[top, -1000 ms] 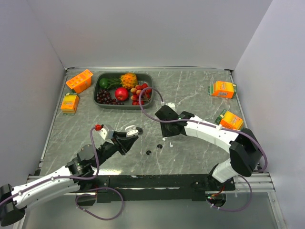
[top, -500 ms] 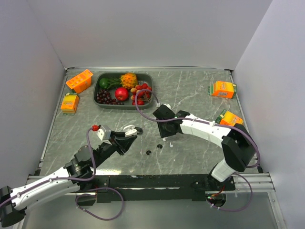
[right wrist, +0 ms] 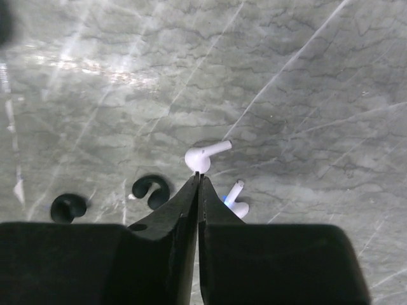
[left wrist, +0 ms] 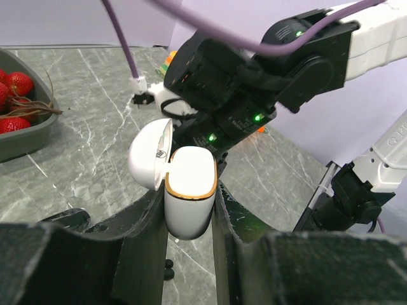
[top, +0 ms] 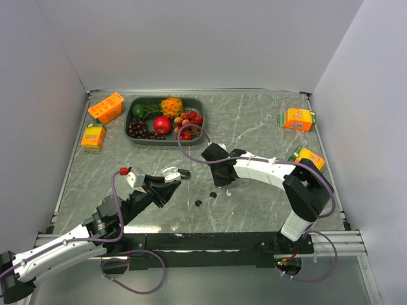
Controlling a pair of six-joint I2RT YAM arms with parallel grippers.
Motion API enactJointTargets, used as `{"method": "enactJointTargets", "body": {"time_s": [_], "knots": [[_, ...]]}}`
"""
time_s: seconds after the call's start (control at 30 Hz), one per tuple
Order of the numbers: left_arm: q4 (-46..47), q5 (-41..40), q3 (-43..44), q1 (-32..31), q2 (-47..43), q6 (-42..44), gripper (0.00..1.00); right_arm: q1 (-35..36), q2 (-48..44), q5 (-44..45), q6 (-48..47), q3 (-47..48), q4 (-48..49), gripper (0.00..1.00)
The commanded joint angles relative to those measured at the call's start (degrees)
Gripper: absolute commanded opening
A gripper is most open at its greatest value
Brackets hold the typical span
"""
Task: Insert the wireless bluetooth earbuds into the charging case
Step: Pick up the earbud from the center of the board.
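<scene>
Gripping a white charging case (left wrist: 189, 190) by its sides, the left gripper (left wrist: 187, 219) is clamped snugly on it, with the lid hinged open toward 9 o'clock. On the grey marble table (top: 254, 121), the right gripper (right wrist: 198, 181) has its fingers pressed together with no gap. A white earbud (right wrist: 205, 154) lies at 12 o'clock, touching their tips; whether it is pinched cannot be told. A second white earbud (right wrist: 236, 202) sits just beside the fingers at 4 o'clock. Two black earbuds (right wrist: 151, 190) lie at 9 o'clock. From above, the case is at 9 o'clock of the earbuds.
</scene>
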Motion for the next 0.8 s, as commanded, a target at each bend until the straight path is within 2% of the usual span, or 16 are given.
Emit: {"method": "enactJointTargets", "body": {"time_s": [0.0, 0.1, 0.33, 0.77], "knots": [[0.3, -0.9, 1.3, -0.3, -0.9, -0.6, 0.01, -0.4, 2.9, 1.3, 0.9, 2.0, 0.2, 0.04], [0.2, -1.0, 1.3, -0.3, -1.2, -0.6, 0.01, -0.4, 2.7, 2.1, 1.5, 1.7, -0.6, 0.0], [0.3, -1.0, 1.3, -0.4, -1.1, -0.4, 0.01, -0.5, -0.7, 2.2, 1.6, -1.8, 1.5, 0.0], [-0.7, -1.3, 1.4, -0.3, -1.2, -0.8, 0.01, -0.5, 4.8, 0.1, 0.8, 2.5, 1.9, 0.0]]}}
